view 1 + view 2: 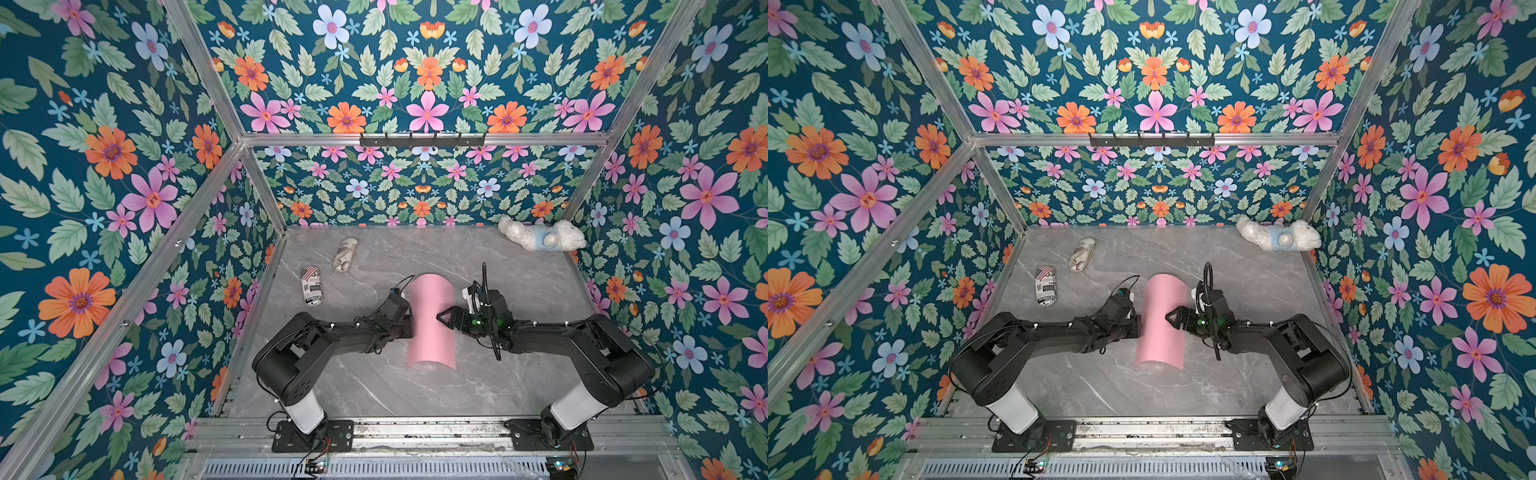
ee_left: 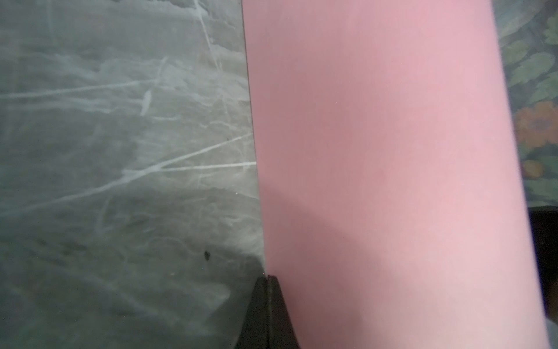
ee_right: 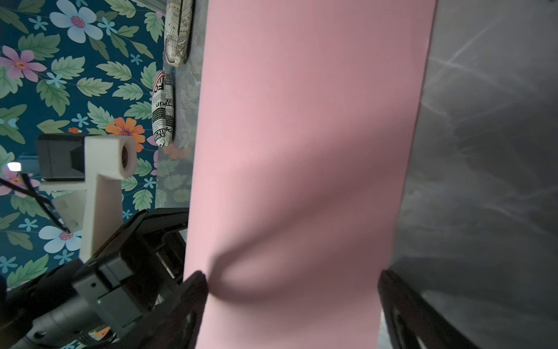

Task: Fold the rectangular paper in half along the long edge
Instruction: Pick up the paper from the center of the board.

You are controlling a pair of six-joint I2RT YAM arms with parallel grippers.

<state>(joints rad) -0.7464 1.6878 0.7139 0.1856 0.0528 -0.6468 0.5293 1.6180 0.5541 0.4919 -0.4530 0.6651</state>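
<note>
the rectangular paper (image 1: 430,309) sits bowed into an arch in the middle of the surface (image 1: 374,386). the left tool (image 2: 267,282) is pinched narrow on the long edge at its side, probably to anchor it. the right tool (image 3: 292,279) gapes wide across the hump, and one finger (image 3: 197,284) dents it, seemingly to press a crease. the near surface looks free. print-wrapped bundles (image 1: 312,286) and a plush toy (image 1: 540,237) lie well apart.
</note>
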